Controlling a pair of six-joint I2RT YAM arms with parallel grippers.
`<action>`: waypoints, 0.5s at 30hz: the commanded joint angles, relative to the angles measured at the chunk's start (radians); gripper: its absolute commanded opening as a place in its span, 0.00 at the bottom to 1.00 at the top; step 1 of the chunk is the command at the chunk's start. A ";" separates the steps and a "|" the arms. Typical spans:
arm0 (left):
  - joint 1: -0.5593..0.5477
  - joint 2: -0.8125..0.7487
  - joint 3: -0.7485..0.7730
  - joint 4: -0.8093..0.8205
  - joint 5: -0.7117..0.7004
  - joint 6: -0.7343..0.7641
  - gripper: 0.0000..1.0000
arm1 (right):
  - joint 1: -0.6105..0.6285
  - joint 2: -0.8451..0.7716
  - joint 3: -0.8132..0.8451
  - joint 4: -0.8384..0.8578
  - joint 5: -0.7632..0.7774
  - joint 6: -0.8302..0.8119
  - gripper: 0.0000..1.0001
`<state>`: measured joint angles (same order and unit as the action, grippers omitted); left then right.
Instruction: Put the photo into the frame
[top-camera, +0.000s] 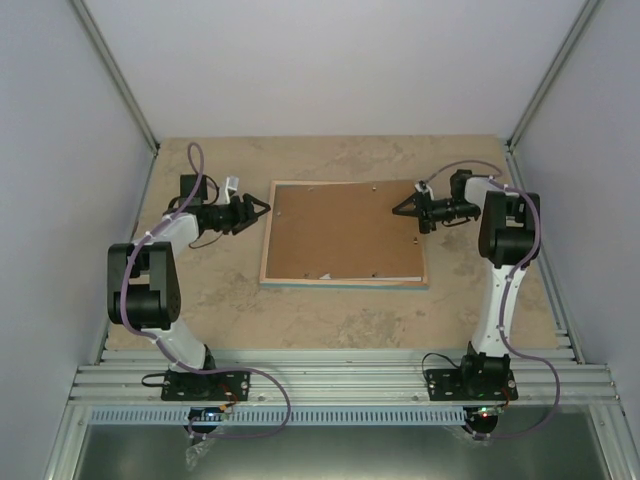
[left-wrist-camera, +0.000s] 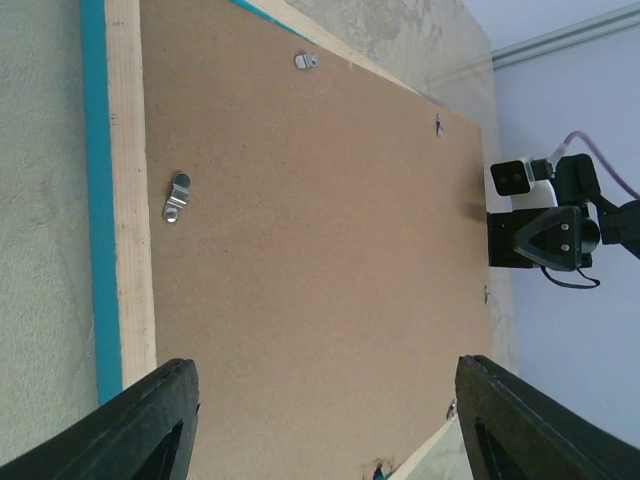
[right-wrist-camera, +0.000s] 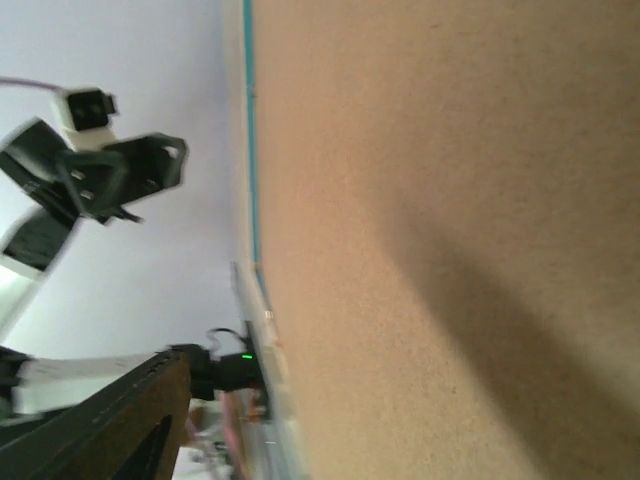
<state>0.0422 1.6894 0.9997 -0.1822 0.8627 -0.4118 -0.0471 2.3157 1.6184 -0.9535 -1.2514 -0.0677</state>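
Left gripper (top-camera: 260, 211) hovers spread wide just beside the left rim of the frame (top-camera: 345, 284), which lies face down on the table (top-camera: 300, 315), brown backing board (top-camera: 345, 230) uppermost. Right gripper (top-camera: 399, 210), also spread, hangs over its far right corner.

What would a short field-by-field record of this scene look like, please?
frame: lies flat on the table, bare wood face up, turquoise showing along the edge
backing board: brown, lying askew on the frame
metal clip: on the board near the rim
photo: likely the white strip showing at the board's near edge
left gripper: open, at the frame's left edge, holding nothing
right gripper: looks open, over the frame's right edge near the far corner
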 joint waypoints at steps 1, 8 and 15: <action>0.002 -0.019 0.017 -0.010 -0.018 0.023 0.73 | -0.006 -0.081 0.004 0.086 0.161 0.064 0.78; 0.001 -0.034 0.023 -0.028 -0.088 0.033 0.77 | 0.001 -0.166 0.002 0.093 0.441 0.127 0.98; 0.001 -0.032 0.063 -0.096 -0.229 0.085 0.82 | -0.019 -0.246 -0.062 0.143 0.607 0.111 0.95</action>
<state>0.0422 1.6756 1.0103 -0.2237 0.7357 -0.3794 -0.0502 2.1395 1.6032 -0.8642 -0.7868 0.0448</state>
